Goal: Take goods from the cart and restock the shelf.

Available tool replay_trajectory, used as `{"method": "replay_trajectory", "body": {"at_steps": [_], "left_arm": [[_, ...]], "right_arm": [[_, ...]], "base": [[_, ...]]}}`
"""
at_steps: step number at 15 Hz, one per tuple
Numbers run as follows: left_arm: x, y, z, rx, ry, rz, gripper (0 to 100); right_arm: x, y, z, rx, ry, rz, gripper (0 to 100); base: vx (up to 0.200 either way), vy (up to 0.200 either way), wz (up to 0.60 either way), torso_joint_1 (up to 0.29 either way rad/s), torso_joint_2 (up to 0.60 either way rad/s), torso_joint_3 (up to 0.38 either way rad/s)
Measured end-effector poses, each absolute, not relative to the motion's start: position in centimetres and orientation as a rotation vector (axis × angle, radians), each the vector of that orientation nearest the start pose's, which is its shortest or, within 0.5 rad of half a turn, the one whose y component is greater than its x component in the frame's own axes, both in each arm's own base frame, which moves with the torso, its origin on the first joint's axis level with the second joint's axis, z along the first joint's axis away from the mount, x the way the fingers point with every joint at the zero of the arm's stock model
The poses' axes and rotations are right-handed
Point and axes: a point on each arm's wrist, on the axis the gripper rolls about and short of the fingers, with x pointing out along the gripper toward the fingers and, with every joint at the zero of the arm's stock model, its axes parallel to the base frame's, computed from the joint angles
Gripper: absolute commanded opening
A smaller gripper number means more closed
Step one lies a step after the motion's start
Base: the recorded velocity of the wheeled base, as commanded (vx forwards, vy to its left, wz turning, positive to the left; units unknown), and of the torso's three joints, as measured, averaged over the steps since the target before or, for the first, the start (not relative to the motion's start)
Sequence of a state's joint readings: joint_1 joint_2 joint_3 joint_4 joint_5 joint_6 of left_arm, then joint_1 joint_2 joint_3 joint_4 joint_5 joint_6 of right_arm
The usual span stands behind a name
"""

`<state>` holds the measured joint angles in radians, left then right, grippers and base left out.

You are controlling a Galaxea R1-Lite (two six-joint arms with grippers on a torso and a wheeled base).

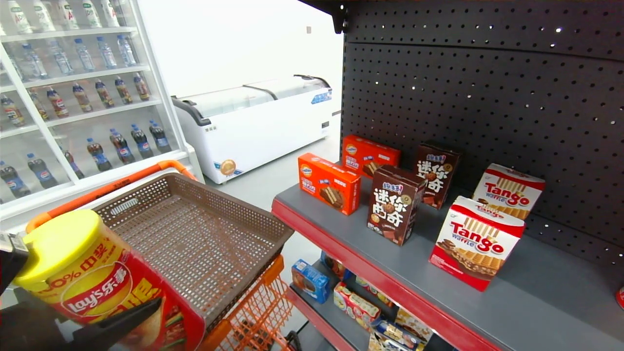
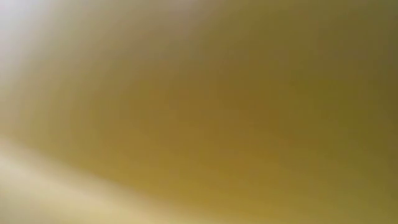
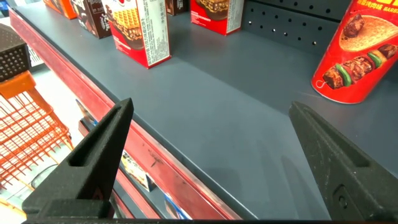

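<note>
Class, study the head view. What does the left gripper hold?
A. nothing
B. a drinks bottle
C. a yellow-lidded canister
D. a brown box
C: the left gripper is closed on the red canister with the yellow lid, beside the brown basket.

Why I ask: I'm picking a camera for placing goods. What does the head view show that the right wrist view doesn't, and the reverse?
Head view adds: the left hand closed on a yellow-lidded chips canister, the drinks fridge and the chest freezer.
Right wrist view adds: the right hand, open above the shelf, and a clear look at a red canister standing on it.
Shared: the grey shelf with its red edge, the wafer boxes, the brown boxes and the orange cart.
</note>
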<state>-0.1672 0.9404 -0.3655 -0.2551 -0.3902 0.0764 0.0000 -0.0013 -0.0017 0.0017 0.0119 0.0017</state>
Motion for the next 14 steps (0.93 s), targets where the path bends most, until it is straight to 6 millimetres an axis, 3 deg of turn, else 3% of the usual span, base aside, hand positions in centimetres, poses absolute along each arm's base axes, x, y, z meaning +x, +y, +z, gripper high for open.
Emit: {"method": "replay_trajectory", "body": {"at_steps": [8, 14], "left_arm": [[10.6, -5.7, 18.6, 0.015, 0.316, -0.970, 0], [11.1, -6.5, 18.6, 0.019, 0.338, -1.020, 0]], "right_arm": [[-2.3, 0.0, 7.6, 0.000, -0.001, 0.012, 100], [-2.3, 0.0, 7.6, 0.000, -0.001, 0.013, 100]], "base": [[0.000, 0.000, 0.00, 0.000, 0.00, 0.000], [0.000, 0.000, 0.00, 0.000, 0.00, 0.000]]}}
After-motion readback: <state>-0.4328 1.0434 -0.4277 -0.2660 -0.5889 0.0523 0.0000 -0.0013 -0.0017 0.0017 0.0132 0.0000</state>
